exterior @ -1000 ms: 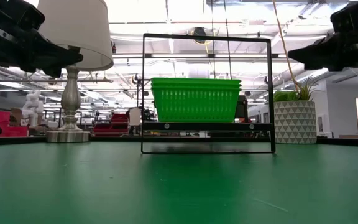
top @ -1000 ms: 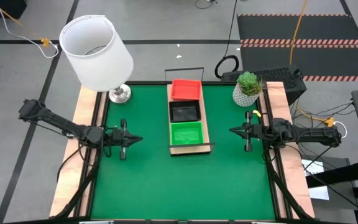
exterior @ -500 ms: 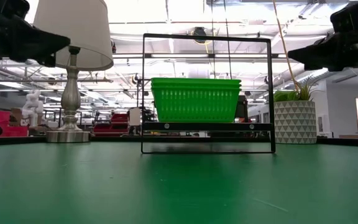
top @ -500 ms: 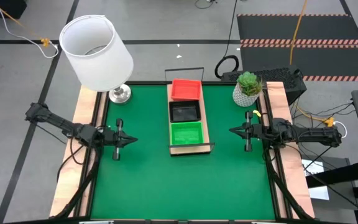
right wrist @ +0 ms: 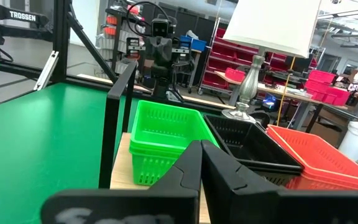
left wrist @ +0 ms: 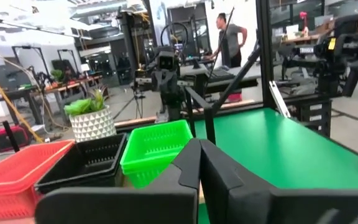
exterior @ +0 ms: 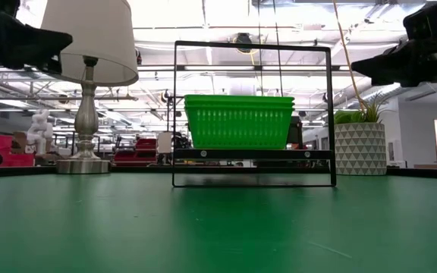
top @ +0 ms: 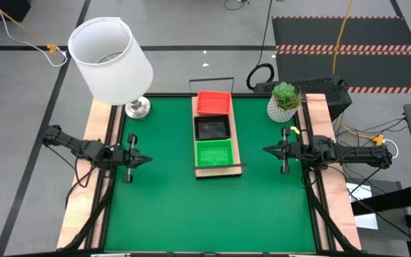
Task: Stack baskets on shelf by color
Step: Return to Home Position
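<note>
left gripper (top: 145,159) 9 o'clock of shelf (top: 236,155), level, jaws pressed together, empty | right gripper (top: 266,150) 3 o'clock, level, jaws together, empty

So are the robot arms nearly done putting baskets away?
Looks finished. Orange-red baskets, black baskets and green baskets sit in piles on the shelf, and I see none loose on the green mat. Nothing is in hand: the left gripper and right gripper are shut and empty, at the mat's sides. Left: only parking the arms, probably.
</note>
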